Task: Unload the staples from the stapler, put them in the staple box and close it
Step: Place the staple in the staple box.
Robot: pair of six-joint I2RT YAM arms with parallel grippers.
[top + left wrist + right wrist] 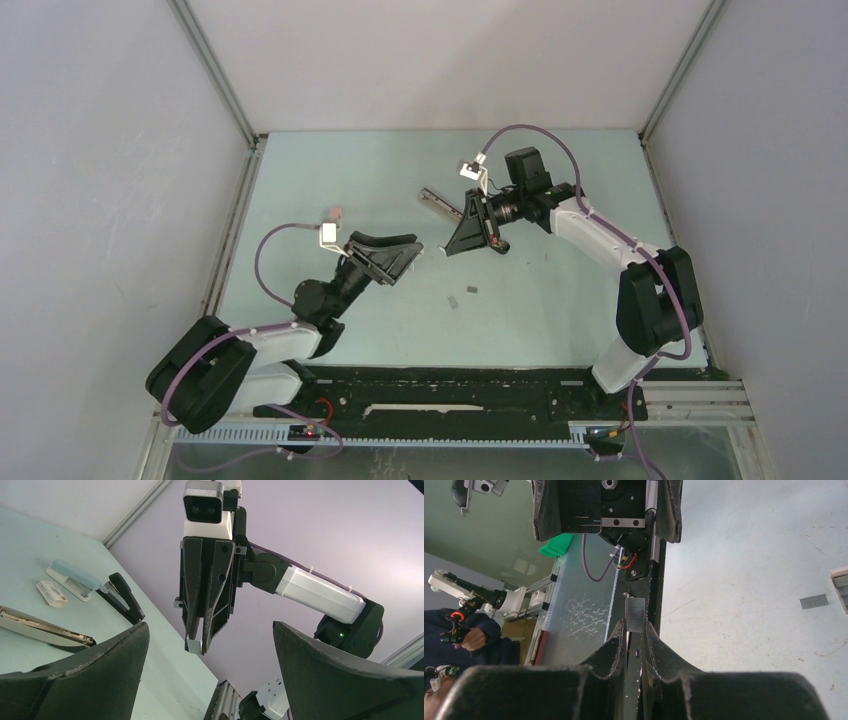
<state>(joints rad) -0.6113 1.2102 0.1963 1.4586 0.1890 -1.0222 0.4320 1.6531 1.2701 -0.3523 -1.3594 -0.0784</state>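
My right gripper (634, 625) is shut on a short silvery strip of staples (634, 614), held in the air above the table. In the left wrist view the same strip (193, 645) sticks out of the right gripper's tips (198, 641). My left gripper (210, 630) stands wide open facing it, a short gap away, with nothing between its fingers. From above the two grippers (404, 258) (446, 249) nearly meet tip to tip. The stapler (437, 202) lies opened on the table behind them, its metal rail (45, 630) showing. Two loose staple strips (470, 290) (453, 302) lie on the table.
A pale blue and white stapler (72, 577), a black stapler (122, 597) and a small staple box (52, 593) lie beyond the opened one. Another loose strip (813, 601) lies beside a pinkish object (841, 582) at the frame edge. A person stands beyond the table's near edge (459, 630).
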